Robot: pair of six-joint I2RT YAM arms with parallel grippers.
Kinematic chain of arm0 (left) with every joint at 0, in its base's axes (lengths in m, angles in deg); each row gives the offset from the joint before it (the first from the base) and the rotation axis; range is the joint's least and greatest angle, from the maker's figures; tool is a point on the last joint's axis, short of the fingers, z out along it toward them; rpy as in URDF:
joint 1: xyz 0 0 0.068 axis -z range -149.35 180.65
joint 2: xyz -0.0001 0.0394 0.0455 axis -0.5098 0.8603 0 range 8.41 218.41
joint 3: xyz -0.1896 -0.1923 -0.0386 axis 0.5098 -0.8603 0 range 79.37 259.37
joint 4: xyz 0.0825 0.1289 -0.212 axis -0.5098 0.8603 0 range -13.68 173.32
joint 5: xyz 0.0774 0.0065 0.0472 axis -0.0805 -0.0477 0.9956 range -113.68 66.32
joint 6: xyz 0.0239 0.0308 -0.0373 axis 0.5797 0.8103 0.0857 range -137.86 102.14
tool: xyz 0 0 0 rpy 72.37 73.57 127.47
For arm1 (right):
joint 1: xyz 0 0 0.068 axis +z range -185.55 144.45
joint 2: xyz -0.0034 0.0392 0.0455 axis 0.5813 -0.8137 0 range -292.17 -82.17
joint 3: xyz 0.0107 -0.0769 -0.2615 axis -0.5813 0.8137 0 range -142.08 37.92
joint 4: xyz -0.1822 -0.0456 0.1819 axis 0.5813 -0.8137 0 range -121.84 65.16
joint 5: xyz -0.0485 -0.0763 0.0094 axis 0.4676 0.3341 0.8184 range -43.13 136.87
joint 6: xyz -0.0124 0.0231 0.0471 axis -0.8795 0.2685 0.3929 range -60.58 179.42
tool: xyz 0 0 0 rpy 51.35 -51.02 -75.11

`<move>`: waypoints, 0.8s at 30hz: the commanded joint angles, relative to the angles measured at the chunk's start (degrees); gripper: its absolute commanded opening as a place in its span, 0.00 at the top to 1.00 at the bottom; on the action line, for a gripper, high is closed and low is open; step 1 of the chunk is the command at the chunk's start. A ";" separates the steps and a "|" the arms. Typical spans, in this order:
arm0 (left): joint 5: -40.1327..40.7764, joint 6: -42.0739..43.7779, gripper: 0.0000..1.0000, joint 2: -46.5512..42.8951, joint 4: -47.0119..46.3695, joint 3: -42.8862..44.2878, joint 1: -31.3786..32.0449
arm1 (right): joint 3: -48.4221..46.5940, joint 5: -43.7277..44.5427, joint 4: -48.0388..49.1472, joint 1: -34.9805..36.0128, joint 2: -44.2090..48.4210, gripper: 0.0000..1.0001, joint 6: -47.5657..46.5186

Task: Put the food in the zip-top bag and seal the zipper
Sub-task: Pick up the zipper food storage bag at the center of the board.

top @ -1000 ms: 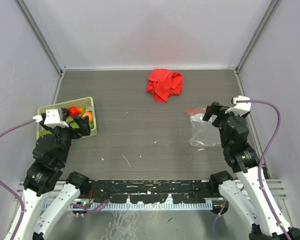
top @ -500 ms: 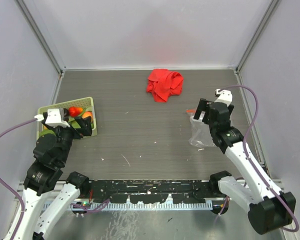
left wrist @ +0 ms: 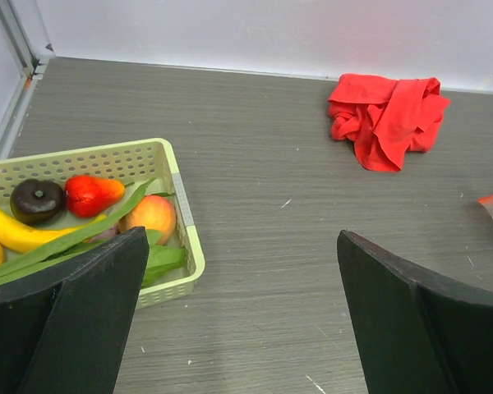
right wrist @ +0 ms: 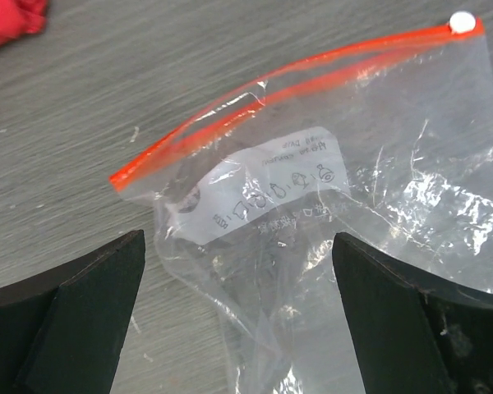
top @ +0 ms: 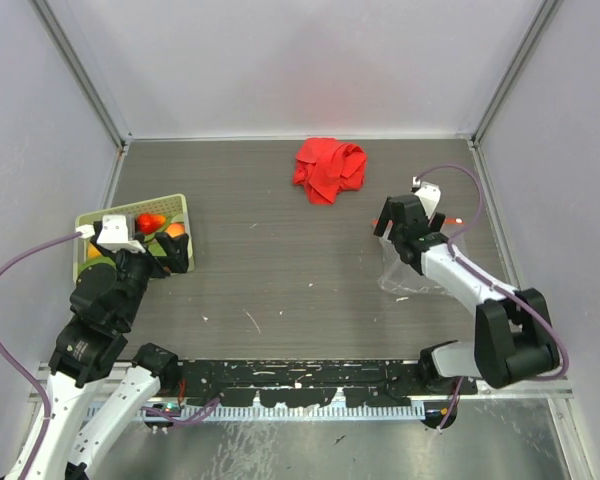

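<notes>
The food lies in a pale green basket (top: 130, 207) at the left: a yellow banana (left wrist: 16, 234), a dark purple piece (left wrist: 37, 199), a red piece (left wrist: 90, 193), an orange piece (left wrist: 150, 217) and green pods (left wrist: 82, 238). My left gripper (top: 168, 250) is open and empty beside the basket's right edge, also in the left wrist view (left wrist: 242, 328). The clear zip-top bag (top: 405, 272) lies crumpled at the right. Its red-orange zipper (right wrist: 271, 86) runs along the mouth. My right gripper (top: 392, 222) is open just above the bag (right wrist: 312, 213), jaws wide on either side (right wrist: 238, 328).
A red cloth (top: 328, 170) lies bunched at the back centre, also in the left wrist view (left wrist: 386, 119). Grey walls close in the table on three sides. A white slider tab (right wrist: 460, 22) sits at the zipper's far end.
My right arm has stretched forward and left, bringing its gripper over the bag's mouth end. My left gripper has shifted slightly right beside the basket.
</notes>
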 commanded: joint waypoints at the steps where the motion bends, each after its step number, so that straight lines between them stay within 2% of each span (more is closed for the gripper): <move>1: -0.97 -0.30 0.02 -0.06 -2.16 0.63 -0.42 | -3.59 5.81 5.37 0.09 -4.41 0.01 7.35; 10: -1.84 -0.32 0.02 0.24 -2.16 0.63 -0.55 | -6.45 7.12 7.99 0.16 -13.80 0.06 8.75; 13: -2.23 -0.28 0.02 0.36 -2.25 0.63 -0.52 | -6.78 6.55 8.68 0.18 -16.10 0.11 8.21; 16: -2.72 -0.25 0.02 0.65 -2.34 0.61 -0.59 | -7.24 5.28 9.04 0.16 -18.03 0.21 7.42; 20: -3.12 -0.32 0.02 1.22 -2.17 0.67 -0.59 | -6.99 4.71 9.57 0.14 -18.73 0.46 6.49; 24: -3.84 -0.31 0.02 1.92 -1.86 1.04 -0.57 | -6.23 3.35 10.44 0.17 -18.29 0.63 4.85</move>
